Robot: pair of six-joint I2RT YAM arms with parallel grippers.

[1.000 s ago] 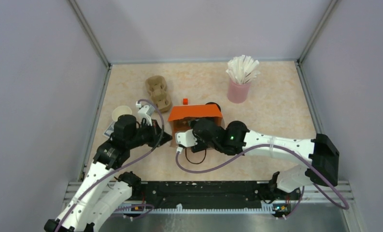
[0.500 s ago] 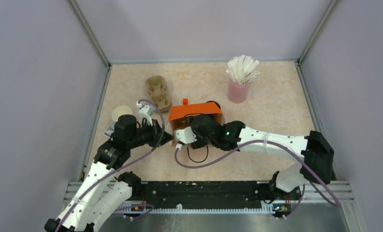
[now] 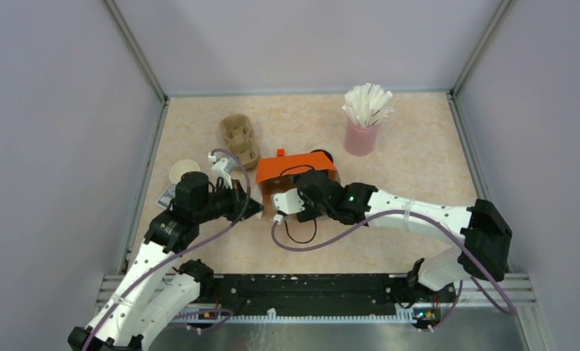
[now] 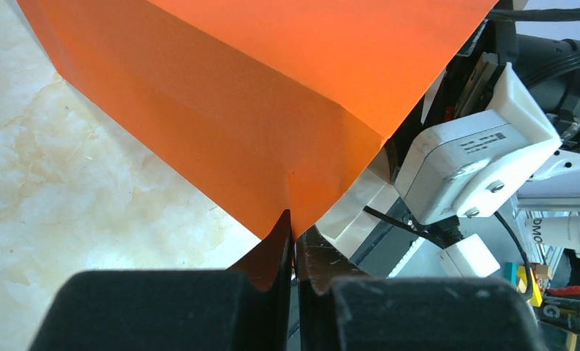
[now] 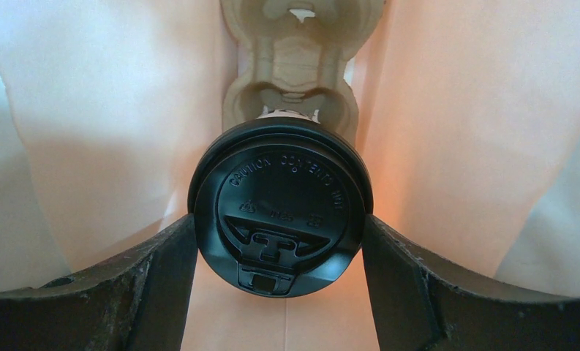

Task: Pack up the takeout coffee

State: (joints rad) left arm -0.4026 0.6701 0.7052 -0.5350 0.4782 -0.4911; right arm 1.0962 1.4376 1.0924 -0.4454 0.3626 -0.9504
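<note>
The takeout coffee (image 5: pixel 279 197) shows its round black lid from above in the right wrist view; its cup is hidden beneath. My right gripper (image 5: pixel 279 245) is shut on it, one finger (image 5: pixel 159 274) pressed on each side of the lid. It holds the cup inside the orange bag (image 3: pixel 295 170), over a tan cardboard carrier (image 5: pixel 290 66) lying at the bag's bottom. The bag's pale inner walls surround the cup. My left gripper (image 4: pixel 294 227) is shut on the edge of the orange bag (image 4: pixel 272 95) at its left corner. In the top view my right gripper (image 3: pixel 301 199) reaches into the bag's mouth, with my left gripper (image 3: pixel 256 208) beside it.
A second cardboard carrier (image 3: pixel 240 140) lies behind the bag to the left. A cream lidless cup stack (image 3: pixel 184 172) stands by my left arm. A pink cup of white straws (image 3: pixel 363 135) stands at the back right. A black object (image 3: pixel 322 156) sits just behind the bag.
My right wrist has moved a little farther and to the right at the bag's mouth, still holding the cup. My left gripper has kept its hold on the bag.
</note>
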